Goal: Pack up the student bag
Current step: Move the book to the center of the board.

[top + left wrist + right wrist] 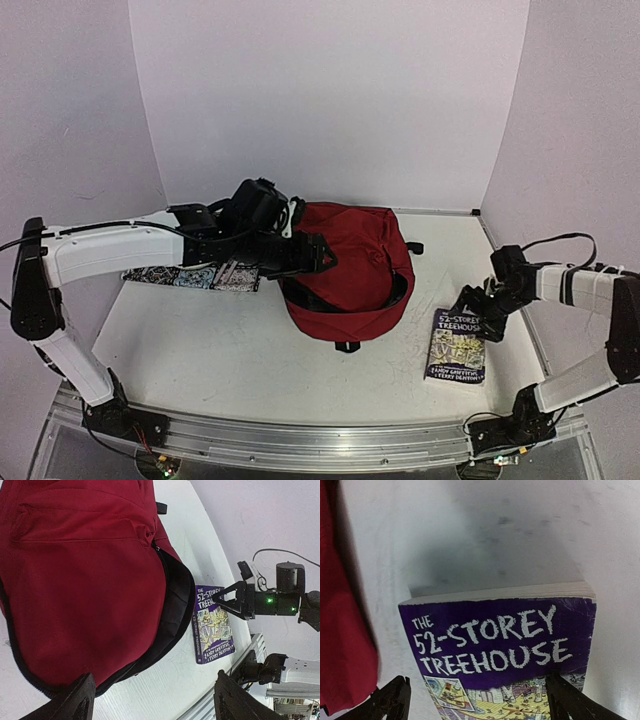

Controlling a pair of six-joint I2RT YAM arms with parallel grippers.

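Observation:
The student bag [350, 265] lies flat in the middle of the table, dark red with black trim; its black-edged rim [175, 605] faces the book. My left gripper [318, 256] hovers at the bag's left side, open and holding nothing; in its wrist view the left gripper [155, 705] has bare table and the bag's edge between its fingers. A purple paperback [456, 345], "The 52-Storey Treehouse", lies right of the bag. My right gripper [468, 303] is at the book's far end, open, and in its wrist view the right gripper [480, 700] hangs low over the cover [500, 640].
A strip of black-and-white patterned items [195, 275] lies on the table under my left arm. White walls close in the back and both sides. A metal rail [320, 440] runs along the near edge. The bag's red fabric [340, 630] sits just left of the book.

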